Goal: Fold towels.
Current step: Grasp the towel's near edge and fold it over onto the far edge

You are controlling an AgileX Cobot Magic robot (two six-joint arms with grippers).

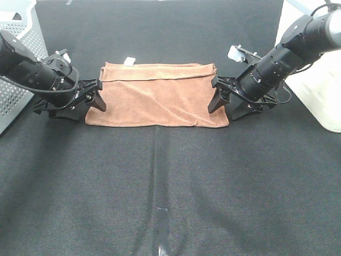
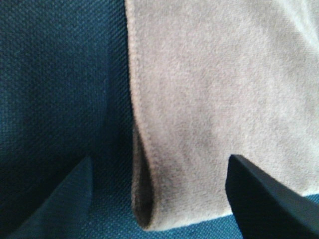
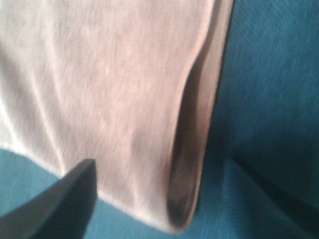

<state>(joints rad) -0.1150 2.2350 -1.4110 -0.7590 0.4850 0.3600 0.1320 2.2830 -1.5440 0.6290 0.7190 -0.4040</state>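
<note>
Rust-brown terry towel (image 1: 157, 101) lies flat between both claws, its long axis running from left gripper (image 1: 91, 109) to right gripper (image 1: 220, 109). Each gapes released astride its nearest short edge.

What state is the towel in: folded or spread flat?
Folded once. On the towel the top layer stops short of the far edge; both wrist views show two layers.
</note>
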